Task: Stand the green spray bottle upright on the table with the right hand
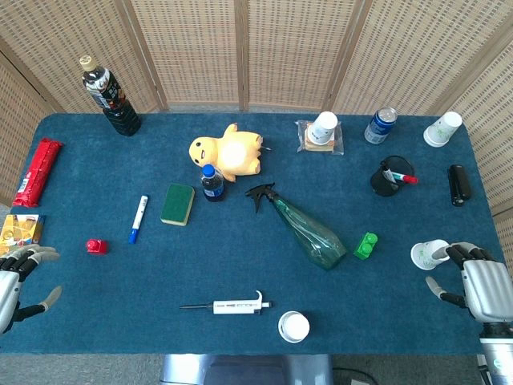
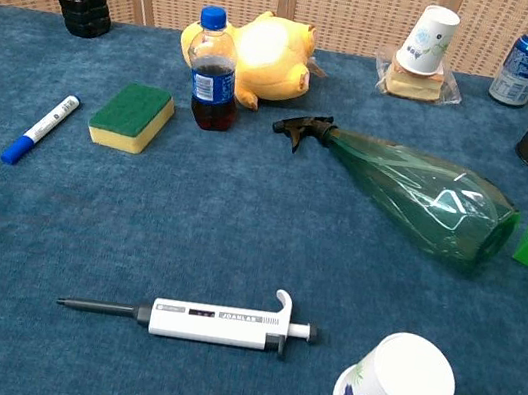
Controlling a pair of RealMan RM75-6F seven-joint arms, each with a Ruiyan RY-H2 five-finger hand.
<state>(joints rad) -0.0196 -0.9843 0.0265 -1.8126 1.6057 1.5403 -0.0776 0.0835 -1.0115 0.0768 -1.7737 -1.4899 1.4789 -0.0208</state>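
Blue felt table [image 1: 240, 273] and nothing begun: the green spray bottle [image 1: 309, 233] is seen lying on its side mid-table, the right hand [image 1: 481, 285] held empty, fingers apart, well away.

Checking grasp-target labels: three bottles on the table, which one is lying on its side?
The green spray bottle, mid-table with its black trigger head pointing toward the yellow plush toy. The small blue-capped cola bottle and the large dark bottle at the far left both stand upright.
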